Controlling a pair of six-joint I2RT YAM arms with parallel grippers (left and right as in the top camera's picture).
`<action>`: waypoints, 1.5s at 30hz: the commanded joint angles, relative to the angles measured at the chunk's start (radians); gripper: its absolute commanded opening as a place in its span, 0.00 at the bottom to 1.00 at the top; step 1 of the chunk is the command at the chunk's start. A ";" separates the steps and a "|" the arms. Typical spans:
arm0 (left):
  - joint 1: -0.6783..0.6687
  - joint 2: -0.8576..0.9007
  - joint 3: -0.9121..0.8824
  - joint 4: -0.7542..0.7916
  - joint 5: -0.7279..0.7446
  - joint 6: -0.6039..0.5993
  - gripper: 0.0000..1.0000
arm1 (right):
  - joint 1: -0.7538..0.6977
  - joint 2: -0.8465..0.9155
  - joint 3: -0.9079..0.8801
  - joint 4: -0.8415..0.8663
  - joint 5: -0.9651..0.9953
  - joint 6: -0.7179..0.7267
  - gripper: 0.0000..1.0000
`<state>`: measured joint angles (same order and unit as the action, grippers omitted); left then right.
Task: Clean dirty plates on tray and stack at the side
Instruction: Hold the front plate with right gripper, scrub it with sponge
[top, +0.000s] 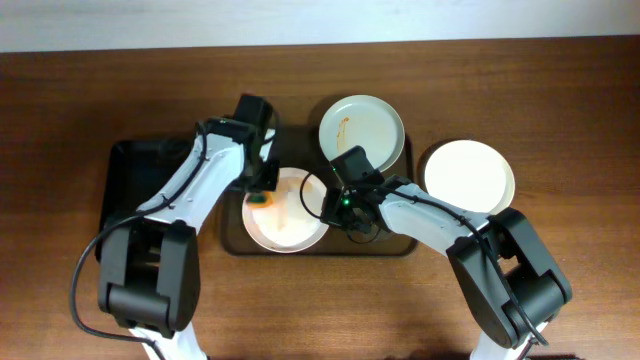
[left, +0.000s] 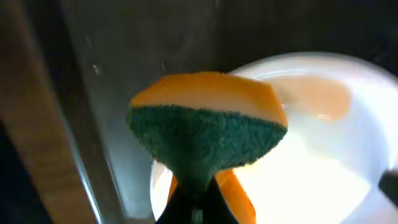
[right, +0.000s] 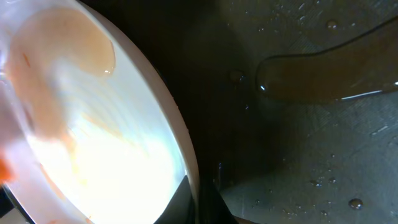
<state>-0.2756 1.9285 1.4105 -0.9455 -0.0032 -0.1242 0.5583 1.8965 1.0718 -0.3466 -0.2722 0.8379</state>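
A white plate (top: 288, 222) smeared with orange-brown sauce lies on the brown tray (top: 395, 247), front left. My left gripper (top: 262, 192) is shut on an orange and green sponge (left: 208, 127) at the plate's upper left edge; the plate shows behind it in the left wrist view (left: 323, 143). My right gripper (top: 334, 197) is shut on the plate's right rim (right: 180, 149). A second plate (top: 362, 128) with a sauce streak sits at the tray's back right. A third, plain plate (top: 468, 176) lies on the table right of the tray.
A smaller black tray (top: 135, 185) lies left of the brown tray, under my left arm. Water drops and a puddle (right: 323, 78) sit on the wet tray surface. Bare wooden table (top: 320, 310) surrounds both trays.
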 joint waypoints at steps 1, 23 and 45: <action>-0.019 0.021 0.051 0.041 -0.142 0.028 0.00 | -0.002 0.021 0.002 -0.007 0.017 0.005 0.04; -0.033 0.199 0.052 0.000 0.066 -0.028 0.00 | -0.002 0.021 0.002 -0.009 0.010 0.005 0.04; 0.052 0.199 0.150 -0.132 0.351 0.050 0.00 | -0.002 0.023 0.000 -0.009 0.010 0.005 0.04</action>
<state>-0.2615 2.1040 1.4887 -1.0687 0.3050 -0.0971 0.5571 1.8977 1.0718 -0.3473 -0.2787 0.8417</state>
